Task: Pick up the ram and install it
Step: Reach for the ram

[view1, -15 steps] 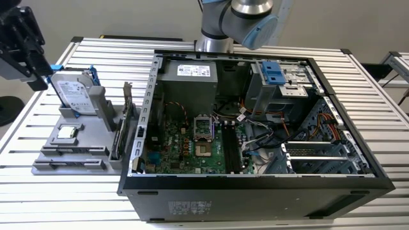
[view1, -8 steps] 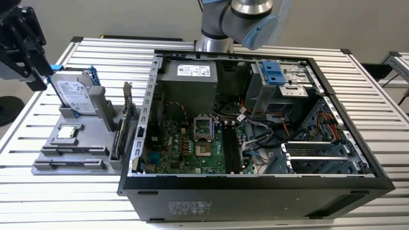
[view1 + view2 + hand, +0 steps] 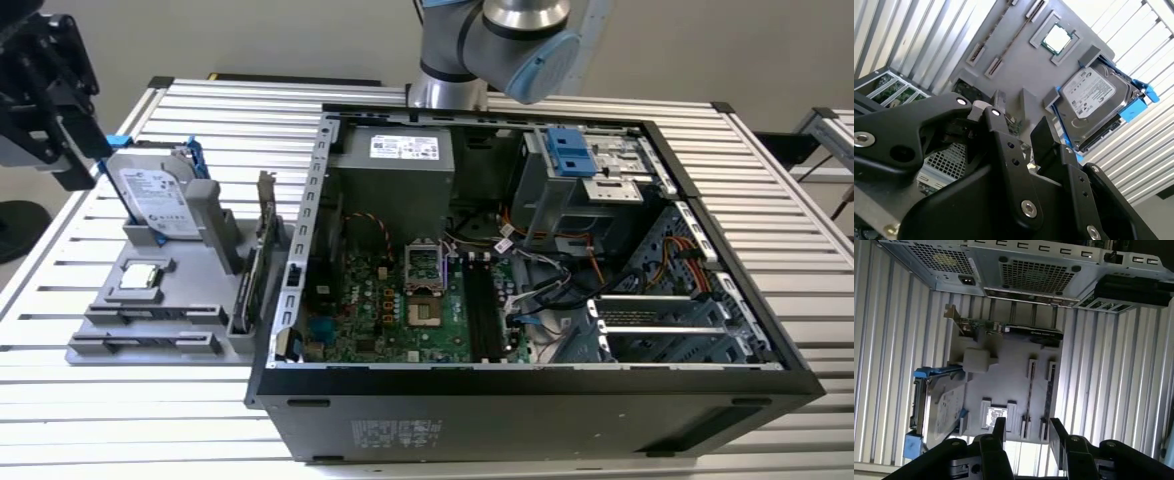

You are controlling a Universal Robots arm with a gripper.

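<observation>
The black fingers (image 3: pixel 1000 430) are spread apart, empty, over the grey parts tray (image 3: pixel 194 295), which sits at nine o'clock from the open black computer case (image 3: pixel 534 400) in the exterior view. The long, narrow dark ram (image 3: pixel 1050 387) appears to stand on edge in a tray slot.

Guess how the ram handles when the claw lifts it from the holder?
Likely stiff and light: the ram is a thin flat board standing on edge in the gray holder. Probably fragile and narrow to grip; a skewed pull may bind it.
</observation>
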